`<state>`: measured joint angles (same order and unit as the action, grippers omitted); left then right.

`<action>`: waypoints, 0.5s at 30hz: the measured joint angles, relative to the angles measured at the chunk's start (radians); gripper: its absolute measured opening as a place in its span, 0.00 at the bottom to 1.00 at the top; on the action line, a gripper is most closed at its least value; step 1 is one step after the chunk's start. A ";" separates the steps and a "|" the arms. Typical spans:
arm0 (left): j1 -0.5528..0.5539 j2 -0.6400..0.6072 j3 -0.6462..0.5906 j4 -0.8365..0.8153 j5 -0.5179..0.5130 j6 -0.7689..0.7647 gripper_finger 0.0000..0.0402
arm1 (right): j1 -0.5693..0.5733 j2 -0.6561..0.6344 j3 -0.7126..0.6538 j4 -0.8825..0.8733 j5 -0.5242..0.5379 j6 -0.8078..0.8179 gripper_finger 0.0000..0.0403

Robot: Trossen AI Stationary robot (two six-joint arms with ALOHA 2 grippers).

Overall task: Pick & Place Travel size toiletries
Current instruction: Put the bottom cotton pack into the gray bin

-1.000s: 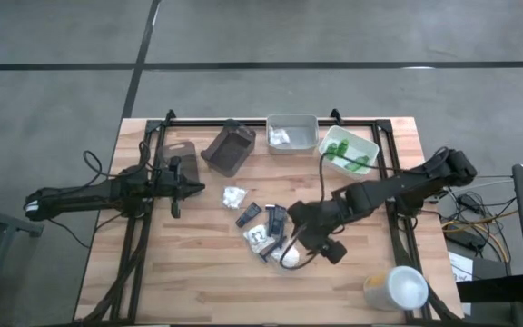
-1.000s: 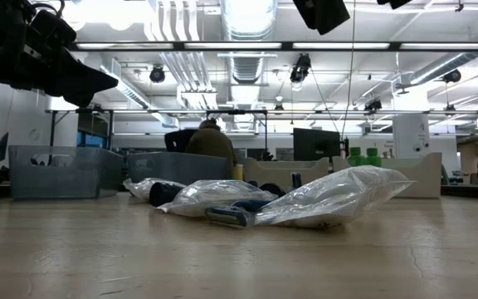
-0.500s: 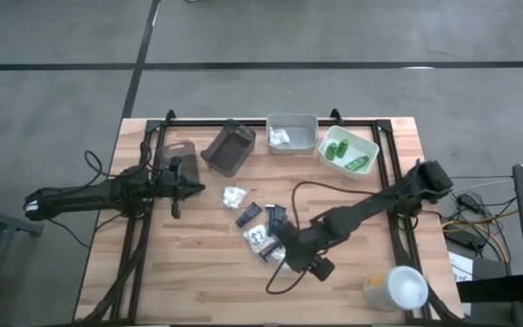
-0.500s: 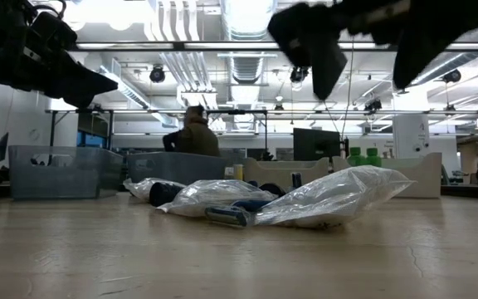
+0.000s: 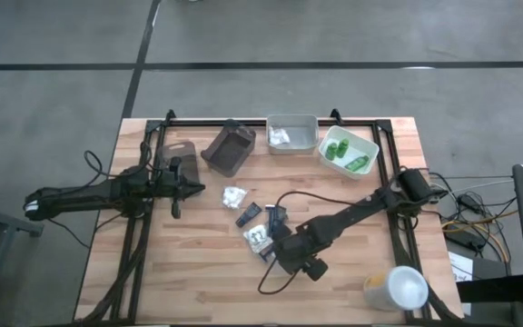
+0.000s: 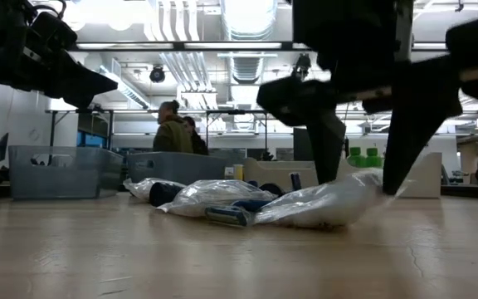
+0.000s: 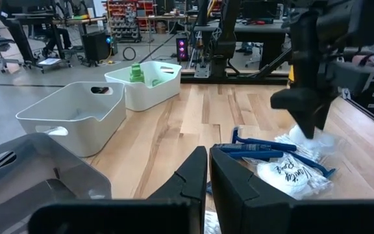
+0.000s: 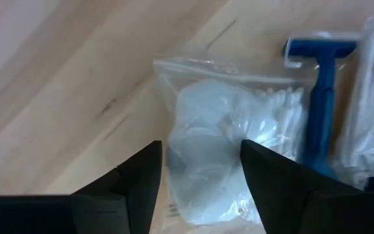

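Right now, target: a clear zip bag (image 8: pixel 229 146) of white cotton pads and swabs, at the near edge of the toiletry pile (image 5: pixel 261 232) mid-table.
Right gripper (image 8: pixel 197 175): down over the bag, fingers half apart straddling it, not yet clamped.
Left gripper (image 7: pixel 208 175): fingers pressed together, empty, waiting at the table's left.
Handling: likely very light, soft and crinkly; the film looks slippery and will buckle.
Hold: pinch across the padded middle, not the loose film edge.
Neighbour: a blue razor (image 8: pixel 323 97) lies just beside; avoid snagging it.
Writing: script on a white packet (image 7: pixel 284 175), unreadable.
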<state>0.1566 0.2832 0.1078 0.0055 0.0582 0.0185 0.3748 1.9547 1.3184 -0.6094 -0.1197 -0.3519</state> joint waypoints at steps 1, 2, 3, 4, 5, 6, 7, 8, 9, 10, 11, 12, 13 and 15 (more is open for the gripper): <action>0.000 0.000 0.000 0.000 0.000 0.000 0.06 | 0.000 0.007 0.002 0.000 0.000 0.000 0.49; 0.000 0.000 0.000 0.000 0.000 0.000 0.06 | -0.001 0.011 0.003 0.000 0.002 0.000 0.48; 0.000 0.000 0.000 0.000 0.000 0.000 0.06 | -0.002 0.012 0.004 0.000 0.003 0.000 0.47; 0.000 0.000 0.000 0.000 0.000 0.000 0.06 | -0.002 0.012 0.004 0.000 0.003 0.001 0.45; -0.001 0.000 0.000 0.000 0.000 0.000 0.06 | -0.002 0.012 0.004 0.000 0.004 0.002 0.44; -0.001 0.000 0.000 0.000 0.000 0.000 0.06 | -0.002 0.012 0.004 0.000 0.008 0.005 0.42; -0.001 0.000 0.000 0.000 0.000 0.000 0.06 | -0.002 0.012 0.004 -0.002 0.010 0.004 0.39; -0.001 0.000 0.000 0.000 0.000 0.000 0.06 | -0.002 0.011 0.004 -0.002 0.010 0.005 0.37; -0.001 0.000 0.000 0.000 0.000 0.000 0.06 | -0.002 0.007 0.004 -0.004 0.011 0.005 0.34; -0.001 0.000 0.000 0.000 0.000 0.000 0.06 | -0.002 0.004 0.004 -0.005 0.014 0.005 0.31; -0.001 0.000 0.000 0.000 0.000 0.000 0.06 | -0.002 0.000 0.004 -0.005 0.017 0.005 0.28; -0.001 0.000 0.000 0.000 0.000 0.000 0.06 | -0.002 -0.003 0.004 -0.006 0.018 0.005 0.25; -0.001 0.000 0.000 0.000 0.000 0.000 0.06 | -0.002 -0.006 0.004 -0.008 0.018 0.005 0.22; -0.001 0.000 0.000 0.000 0.000 0.000 0.06 | -0.002 -0.009 0.004 -0.013 0.018 0.010 0.16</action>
<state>0.1558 0.2832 0.1078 0.0059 0.0582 0.0181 0.3729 1.9459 1.3224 -0.6224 -0.1013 -0.3424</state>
